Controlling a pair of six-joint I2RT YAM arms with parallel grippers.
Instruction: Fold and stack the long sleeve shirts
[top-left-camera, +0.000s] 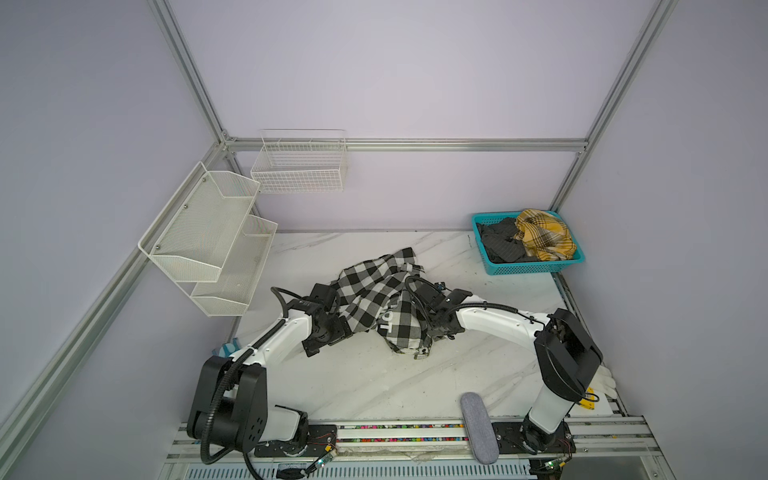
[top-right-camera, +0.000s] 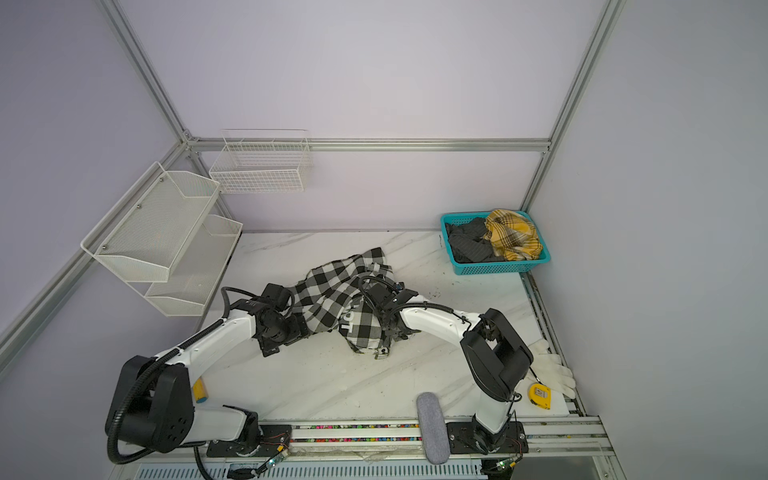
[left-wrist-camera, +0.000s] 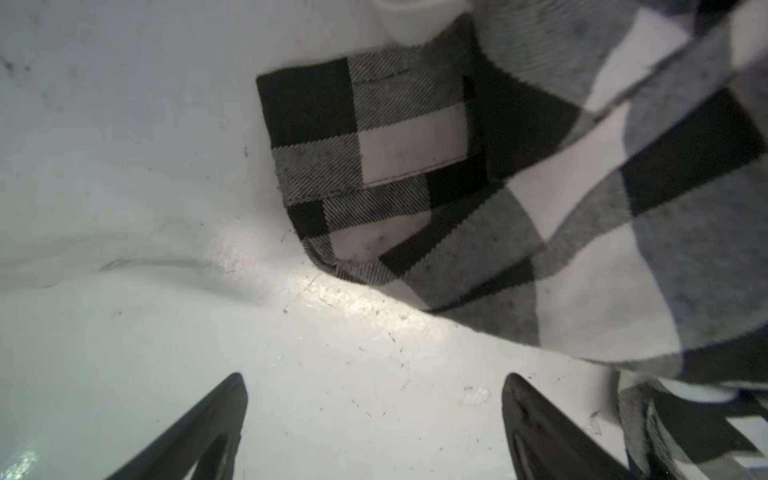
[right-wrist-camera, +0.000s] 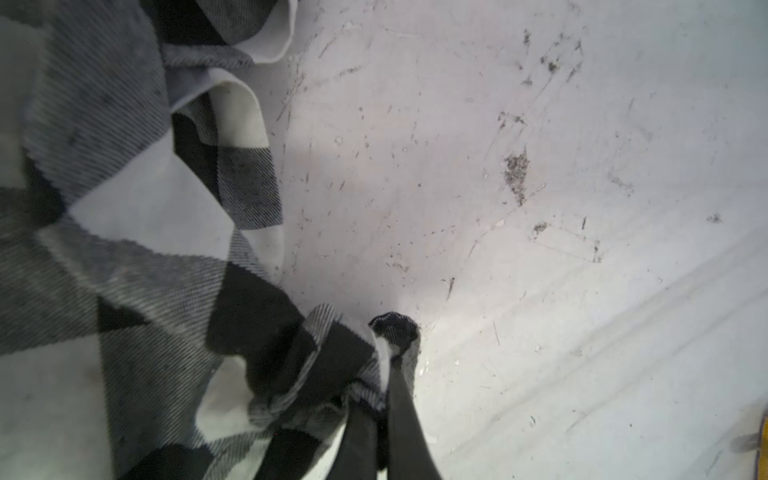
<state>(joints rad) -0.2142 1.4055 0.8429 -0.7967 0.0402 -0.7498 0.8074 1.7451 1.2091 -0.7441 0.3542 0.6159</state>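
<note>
Limp stuff — the right tool (right-wrist-camera: 390, 361) pinched the checked shirt (top-left-camera: 374, 291), left tool (left-wrist-camera: 374, 378) gaped near its firmer, grabbable-looking cuff (left-wrist-camera: 374, 141).

Soft twill-weave shirt (left-wrist-camera: 582, 208) on scuffed, glossy tabletop (left-wrist-camera: 166, 124).

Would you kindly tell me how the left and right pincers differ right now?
The left pincer stands open; the right pincer is shut. The left pincer holds nothing, above the white marble-pattern tabletop; the right pincer pinches the black-and-white checked cloth shirt. Both are beside that shirt.
</note>
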